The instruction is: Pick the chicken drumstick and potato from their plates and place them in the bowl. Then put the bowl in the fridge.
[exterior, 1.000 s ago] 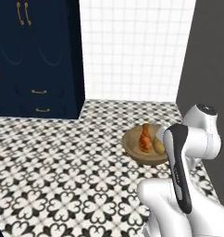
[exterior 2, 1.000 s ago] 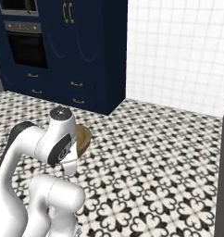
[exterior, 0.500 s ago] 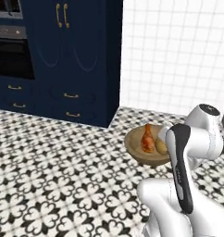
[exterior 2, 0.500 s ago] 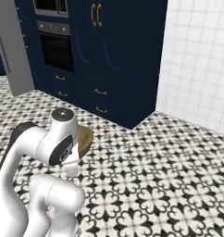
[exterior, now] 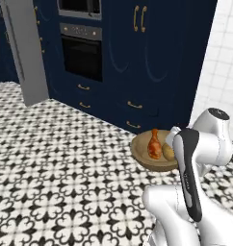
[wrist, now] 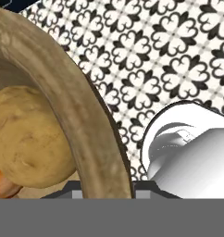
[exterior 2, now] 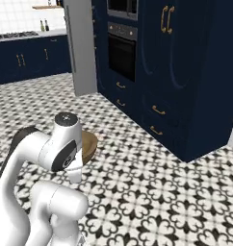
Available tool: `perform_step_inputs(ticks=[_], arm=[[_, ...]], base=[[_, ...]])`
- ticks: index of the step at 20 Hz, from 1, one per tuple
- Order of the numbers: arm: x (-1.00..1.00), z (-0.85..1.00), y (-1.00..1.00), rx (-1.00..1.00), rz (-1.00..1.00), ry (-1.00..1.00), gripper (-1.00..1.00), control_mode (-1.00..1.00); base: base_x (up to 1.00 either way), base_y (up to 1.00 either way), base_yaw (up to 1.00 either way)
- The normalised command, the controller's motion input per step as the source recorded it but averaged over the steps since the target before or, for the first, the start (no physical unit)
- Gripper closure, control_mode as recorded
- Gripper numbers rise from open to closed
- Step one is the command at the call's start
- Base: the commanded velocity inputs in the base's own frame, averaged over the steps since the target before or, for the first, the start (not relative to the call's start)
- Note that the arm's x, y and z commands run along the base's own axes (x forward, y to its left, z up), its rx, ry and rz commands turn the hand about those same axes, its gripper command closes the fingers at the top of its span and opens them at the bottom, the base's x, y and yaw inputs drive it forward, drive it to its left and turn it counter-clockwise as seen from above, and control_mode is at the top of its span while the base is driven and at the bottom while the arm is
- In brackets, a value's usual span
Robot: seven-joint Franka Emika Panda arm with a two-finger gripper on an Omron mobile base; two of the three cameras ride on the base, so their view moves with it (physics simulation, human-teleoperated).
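The tan wooden bowl point(exterior: 146, 159) hangs above the patterned floor, carried at its right rim by my gripper point(wrist: 107, 187), which is shut on that rim point(wrist: 72, 106). Inside it lie the orange-brown chicken drumstick point(exterior: 154, 143) and the tan potato point(exterior: 168, 152), side by side. In the hand view the potato point(wrist: 28, 136) sits just left of the rim. From the right base view, a slice of the bowl point(exterior 2: 89, 145) peeks out behind my arm. The tall grey fridge point(exterior: 23, 55) stands far left, also in the right base view point(exterior 2: 80, 45). The plates are out of view.
Navy cabinets with gold handles point(exterior: 152, 57) and a built-in oven point(exterior: 80, 50) line the wall ahead. A counter with a hob point(exterior 2: 22, 36) runs at the back left. A white tiled wall point(exterior: 224, 72) stands to the right. Patterned floor point(exterior: 56, 173) lies open around the base.
The whole picture has shifted: the base has turned, so the tiled wall slid right and the oven and fridge came into view. The bowl stays held with both foods inside.
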Motion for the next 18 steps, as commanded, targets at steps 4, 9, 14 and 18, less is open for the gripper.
perform_step_inputs(ticks=[4,9,14,18], arm=[[0.0,0.0,0.0,0.0,0.0,0.0,1.0,1.0],[0.0,0.0,0.0,0.0,0.0,0.0,1.0,1.0],[0.0,0.0,0.0,0.0,0.0,0.0,1.0,1.0],[0.0,0.0,0.0,0.0,0.0,0.0,1.0,1.0]], base=[[0.96,-0.1,0.56],[1.0,-0.07,0.46],[1.0,0.0,0.3],[1.0,0.0,0.26]])
